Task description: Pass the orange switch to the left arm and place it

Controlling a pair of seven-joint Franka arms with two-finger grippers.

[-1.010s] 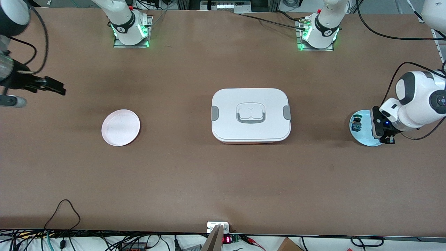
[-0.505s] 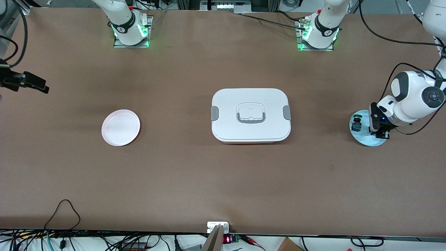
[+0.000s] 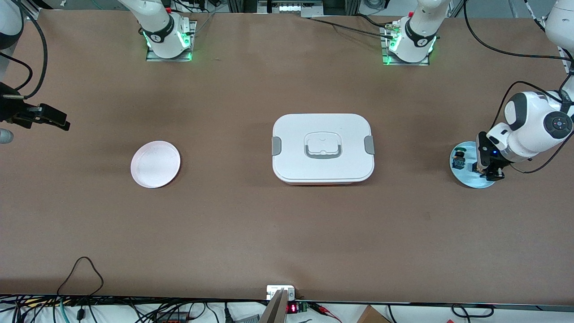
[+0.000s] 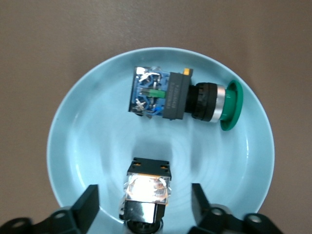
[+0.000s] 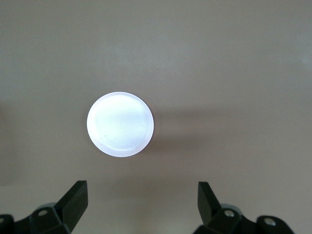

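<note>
The box [image 3: 323, 148], white with grey clips, stands shut at the middle of the table. A light-blue plate [image 3: 466, 177] lies toward the left arm's end. In the left wrist view [image 4: 87, 126] it holds a green-capped blue switch [image 4: 180, 97] and the orange switch [image 4: 147, 171], of which I see the black body and a glaring end; its cap is hidden. My left gripper [image 4: 145, 195] is open low over the plate [image 3: 486, 172], one finger on either side of the orange switch and apart from it. My right gripper [image 3: 58, 121] is open and empty [image 5: 141, 190].
A pale pink round plate [image 3: 155, 164] lies toward the right arm's end of the table and shows in the right wrist view [image 5: 120, 124]. Cables run along the table edge nearest the front camera.
My left gripper has shifted a little toward the box and settled over the blue plate. My right gripper drew back toward the table's end, then came slightly toward the pink plate.
</note>
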